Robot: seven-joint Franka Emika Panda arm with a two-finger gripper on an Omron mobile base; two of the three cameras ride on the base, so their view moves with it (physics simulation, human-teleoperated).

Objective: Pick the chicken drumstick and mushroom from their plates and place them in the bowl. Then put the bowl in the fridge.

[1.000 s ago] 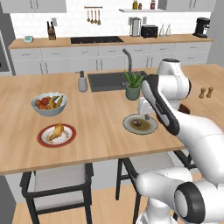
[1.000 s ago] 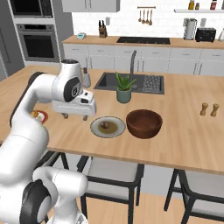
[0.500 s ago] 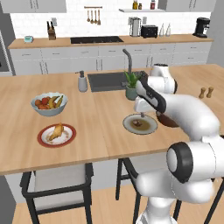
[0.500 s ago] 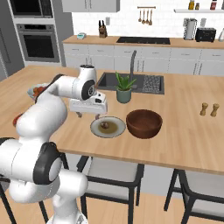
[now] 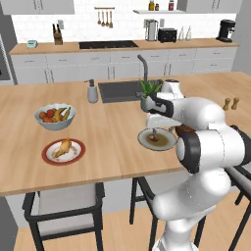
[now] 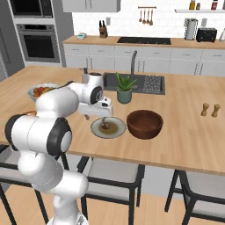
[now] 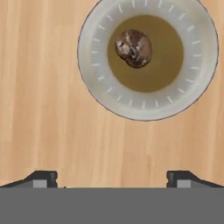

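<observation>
The mushroom [image 7: 134, 48] is a small brown lump lying on the olive-grey plate [image 7: 96, 83]. My gripper [image 7: 111, 179] hangs open above the counter just short of that plate, with nothing between its fingertips [image 7: 41, 177]. From the base, the gripper [image 6: 95, 117] hovers at the plate's [image 6: 116, 132] left edge, close to the mushroom [image 6: 105, 127]. The dark wooden bowl [image 6: 144, 124] stands right beside this plate. The golden chicken drumstick [image 5: 62, 148] rests on the red-rimmed plate [image 5: 49, 156] far to the left. A grey fridge [image 6: 5, 52] front shows left of the wall oven.
A pale fruit bowl [image 5: 55, 116] with bananas sits behind the red-rimmed plate. A potted plant [image 6: 124, 90] and the sink [image 6: 149, 84] lie just behind the gripper. Salt and pepper shakers [image 6: 209, 110] stand at the right. Stools are tucked under the counter's front edge.
The hand has moved slightly closer to the olive-grey plate and now hovers at its edge. The jaws stay open. Nothing on the counter has moved.
</observation>
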